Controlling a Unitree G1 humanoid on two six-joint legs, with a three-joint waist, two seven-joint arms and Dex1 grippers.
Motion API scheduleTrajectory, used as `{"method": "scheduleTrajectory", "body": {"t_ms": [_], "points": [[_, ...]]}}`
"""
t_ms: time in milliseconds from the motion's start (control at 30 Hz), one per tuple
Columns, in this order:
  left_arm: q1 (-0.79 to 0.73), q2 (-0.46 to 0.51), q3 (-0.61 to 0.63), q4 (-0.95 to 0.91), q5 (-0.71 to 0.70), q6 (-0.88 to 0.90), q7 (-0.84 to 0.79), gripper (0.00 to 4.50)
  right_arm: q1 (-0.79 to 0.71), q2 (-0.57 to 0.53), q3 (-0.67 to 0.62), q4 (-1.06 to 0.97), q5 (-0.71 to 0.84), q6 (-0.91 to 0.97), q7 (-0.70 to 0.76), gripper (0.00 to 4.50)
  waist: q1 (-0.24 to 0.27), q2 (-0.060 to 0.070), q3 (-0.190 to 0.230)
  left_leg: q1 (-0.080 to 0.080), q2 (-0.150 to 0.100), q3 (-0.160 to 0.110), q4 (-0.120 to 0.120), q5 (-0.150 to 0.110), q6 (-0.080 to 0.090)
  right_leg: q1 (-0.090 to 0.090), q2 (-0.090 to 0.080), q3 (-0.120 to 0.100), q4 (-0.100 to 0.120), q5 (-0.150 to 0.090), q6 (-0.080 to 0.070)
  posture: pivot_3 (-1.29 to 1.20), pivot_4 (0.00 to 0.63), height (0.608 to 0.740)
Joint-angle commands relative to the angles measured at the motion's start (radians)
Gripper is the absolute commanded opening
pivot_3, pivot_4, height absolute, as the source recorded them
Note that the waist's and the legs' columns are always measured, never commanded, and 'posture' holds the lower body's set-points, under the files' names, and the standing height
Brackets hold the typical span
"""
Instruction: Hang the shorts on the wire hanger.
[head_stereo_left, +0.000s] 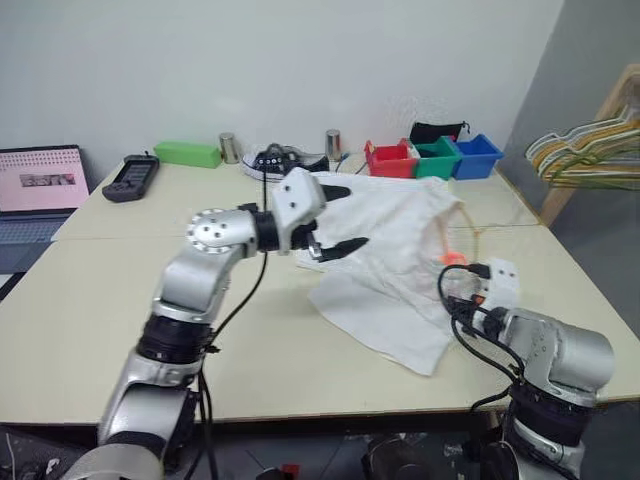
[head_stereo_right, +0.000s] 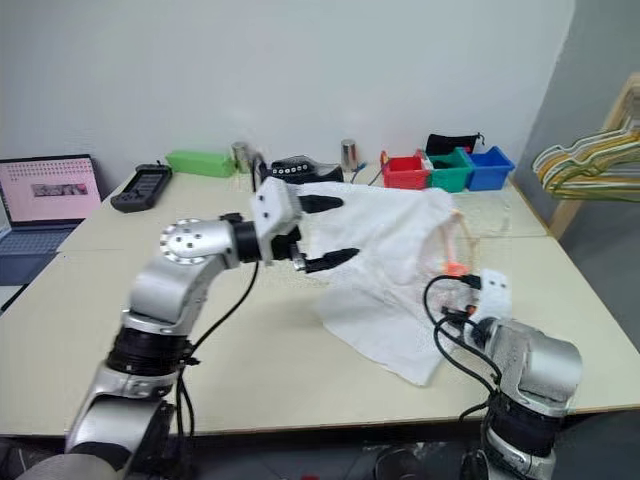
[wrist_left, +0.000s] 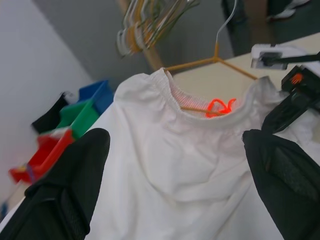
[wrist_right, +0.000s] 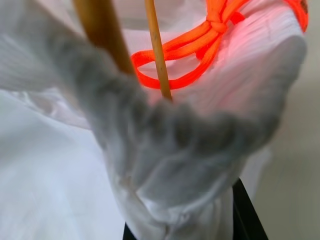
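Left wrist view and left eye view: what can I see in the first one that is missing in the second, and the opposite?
The left wrist view alone looks into the gathered waistband of the shorts, with the wire hanger rising out of it. The left eye view alone gives the laptop, the sneaker, and the open left gripper from outside. Both share the shorts, the orange drawstring, the coloured bins and the bunch of hangers.

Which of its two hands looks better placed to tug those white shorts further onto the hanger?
Probably the left hand: it hovers open just beside the shorts, free to grab. The right hand is already shut on the waistband, where the wire hanger pokes out.
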Motion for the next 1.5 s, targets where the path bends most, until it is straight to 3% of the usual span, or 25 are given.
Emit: {"method": "scheduleTrajectory", "body": {"t_ms": [33, 300, 433, 567, 700, 833, 1167, 1500], "points": [[-0.070, -0.077, -0.031, 0.039, -0.008, -0.043, 0.022, 4.50, -0.096, 0.013, -0.134, -0.061, -0.078, 0.007, -0.128, 0.02, -0.029, 0.005, -0.003, 0.000, 0.000, 0.001, 0.000, 0.000, 0.000, 0.000, 0.000, 0.001, 0.000, 0.000, 0.000, -0.46, 0.000, 0.740], [-0.136, -0.183, -0.076, 0.137, 0.001, -0.109, 0.019, 4.50, -0.237, -0.020, -0.236, -0.071, -0.149, 0.007, -0.267, 0.02, -0.153, 0.011, -0.007, 0.002, 0.000, 0.001, -0.002, 0.000, 0.000, 0.000, 0.001, 0.001, 0.000, 0.000, 0.001, -0.48, 0.000, 0.740], [-0.219, -0.252, -0.080, 0.205, 0.011, -0.142, 0.051, 4.50, -0.234, -0.143, -0.076, -0.036, -0.151, -0.044, -0.301, 0.02, -0.190, 0.011, -0.007, 0.002, -0.002, 0.002, -0.002, 0.000, 0.000, 0.001, -0.001, 0.003, -0.001, 0.000, 0.001, -0.47, 0.000, 0.740], [-0.299, -0.298, -0.064, 0.278, 0.013, -0.176, 0.072, 4.50, -0.268, -0.235, 0.003, 0.066, -0.140, -0.141, -0.313, 0.02, -0.221, 0.008, -0.006, 0.006, -0.002, 0.002, -0.003, 0.000, 0.000, 0.005, -0.001, 0.002, -0.004, 0.000, 0.001, -0.46, 0.000, 0.740], [-0.340, -0.319, -0.067, 0.332, 0.021, -0.201, 0.081, 4.50, -0.381, -0.237, -0.107, 0.191, -0.121, -0.184, -0.362, 0.02, -0.250, 0.007, -0.005, 0.018, -0.001, 0.002, -0.008, 0.000, 0.000, 0.018, -0.002, 0.001, -0.015, 0.000, 0.002, -0.46, 0.000, 0.740], [-0.351, -0.336, -0.074, 0.358, 0.033, -0.222, 0.085, 4.50, -0.466, -0.266, -0.192, 0.290, -0.102, -0.239, -0.407, 0.02, -0.256, 0.008, -0.006, 0.028, -0.001, 0.002, -0.021, 0.000, 0.000, 0.027, -0.003, 0.000, -0.033, 0.000, 0.003, -0.45, 0.000, 0.740], [-0.359, -0.383, -0.074, 0.369, 0.039, -0.230, 0.111, 4.50, -0.573, -0.384, -0.319, 0.569, -0.032, -0.359, -0.487, 0.02, -0.223, 0.008, -0.006, 0.027, -0.015, 0.006, -0.022, -0.004, 0.006, 0.034, -0.018, 0.002, -0.034, -0.004, 0.011, -0.45, 0.000, 0.740], [-0.328, -0.381, -0.085, 0.318, 0.041, -0.198, 0.114, 4.50, -0.616, -0.481, -0.427, 0.811, 0.061, -0.435, -0.567, 0.02, -0.208, 0.007, -0.005, 0.027, -0.017, 0.006, -0.020, -0.004, 0.006, 0.036, -0.019, 0.001, -0.035, -0.005, 0.011, -0.43, 0.000, 0.740]]}}
